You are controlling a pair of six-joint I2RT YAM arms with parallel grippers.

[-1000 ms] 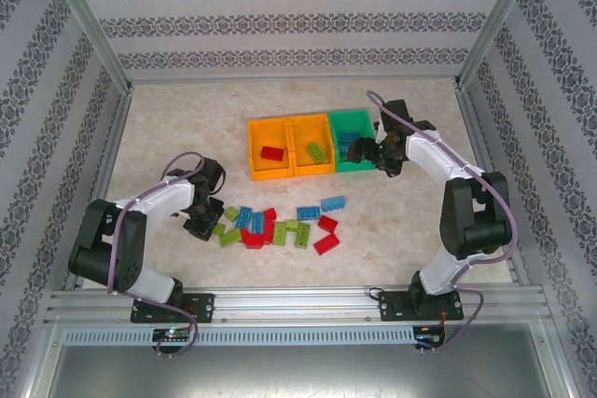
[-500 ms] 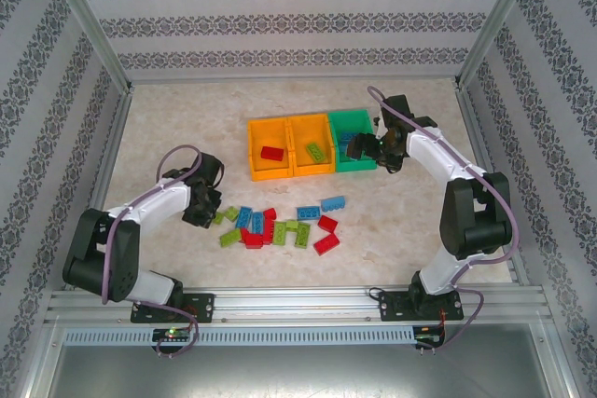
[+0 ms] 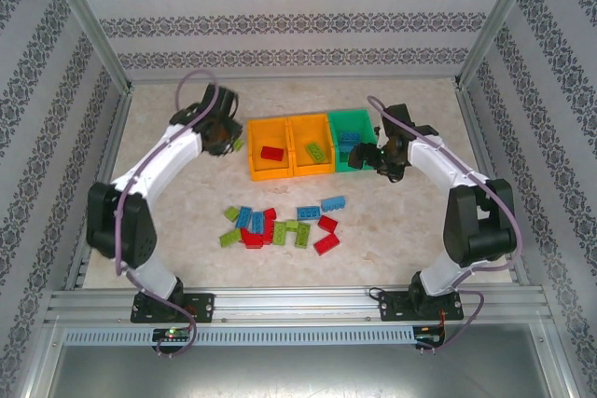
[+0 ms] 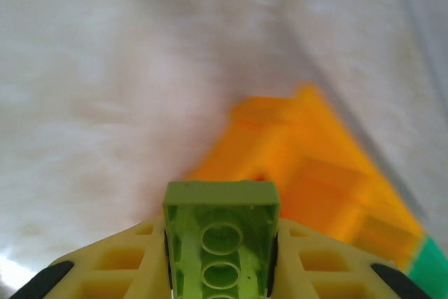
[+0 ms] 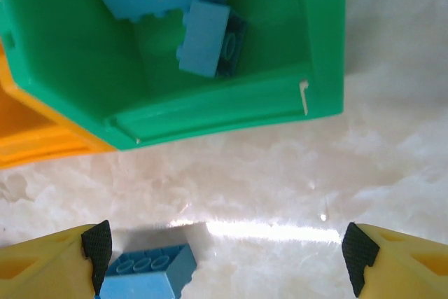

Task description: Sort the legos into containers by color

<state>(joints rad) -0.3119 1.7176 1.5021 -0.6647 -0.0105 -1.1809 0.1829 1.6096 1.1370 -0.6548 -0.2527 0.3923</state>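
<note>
Left gripper (image 3: 231,141), upper left of the top view, just left of the left orange bin (image 3: 253,150). Fingers (image 4: 119,267) clamped on a light green brick (image 4: 220,239), one on each long side. In the wrist view the brick's long axis runs up the frame, its far end towards the orange bin's corner (image 4: 308,173). The face towards the camera has a raised rim and a row of rings down the middle. Colour is a glossy lime. It sits above the pale marbled table (image 4: 105,68), clear of the bin.

Right gripper (image 5: 229,253) has its jaws spread wide with nothing between them, at the near wall of the green bin (image 5: 231,99). Black pads (image 5: 96,245) show at both lower corners. A blue brick (image 5: 143,269) lies on the table just beside the lower-left pad, long axis across the frame, studs facing away from the bin. Contact with the pad cannot be told.

Green bin holds two blue bricks (image 5: 208,38), the nearer one tilted. The left orange bin holds a red brick (image 3: 272,153), long axis across the frame. The middle orange bin (image 3: 312,171) holds a green brick (image 3: 316,150), set diagonally.

Loose legos (image 3: 280,226) lie centre frame in a scattered band of red, green and blue, pointing all ways, well apart from the bins.
</note>
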